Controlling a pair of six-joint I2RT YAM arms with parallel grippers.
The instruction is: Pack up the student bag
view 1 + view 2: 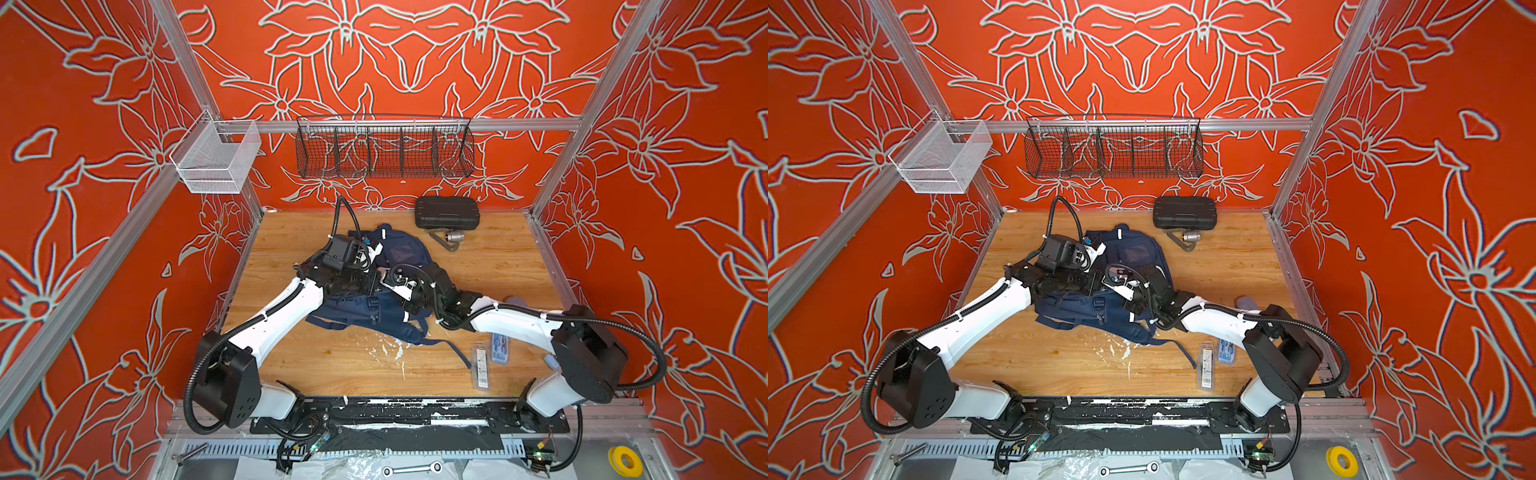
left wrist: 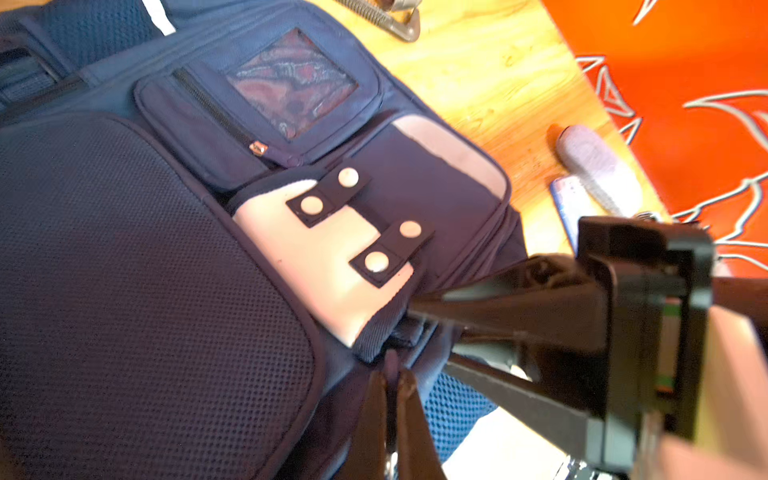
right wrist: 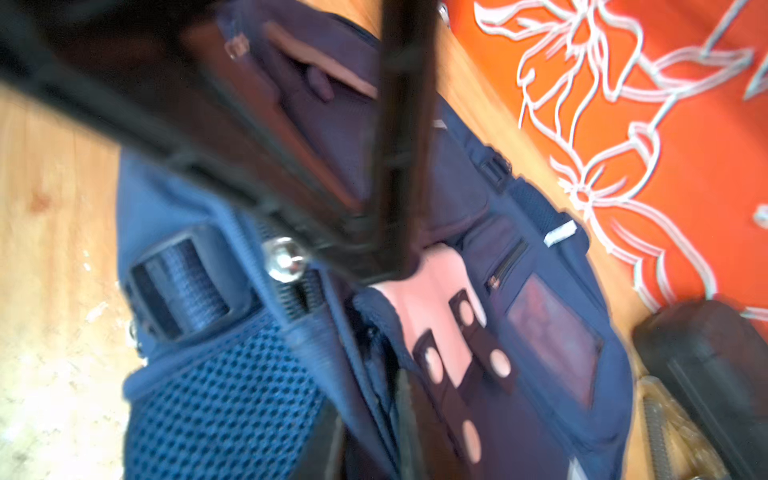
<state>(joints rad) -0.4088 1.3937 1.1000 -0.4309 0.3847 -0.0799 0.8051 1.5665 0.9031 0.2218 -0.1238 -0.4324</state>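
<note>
Left gripper (image 2: 390, 388) pinches student bag (image 2: 145, 270) fabric; right gripper (image 2: 413, 309), just beside it, is shut, perhaps gripping too; part the 2 evenly.

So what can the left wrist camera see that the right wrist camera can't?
Only the left wrist view shows the grey-purple oblong thing lying on the table by the orange wall. Only the right wrist view shows the black case and pale scuff marks on the wood. Both show the navy student bag, its white patch with dark snap tabs, and its clear window pocket.
</note>
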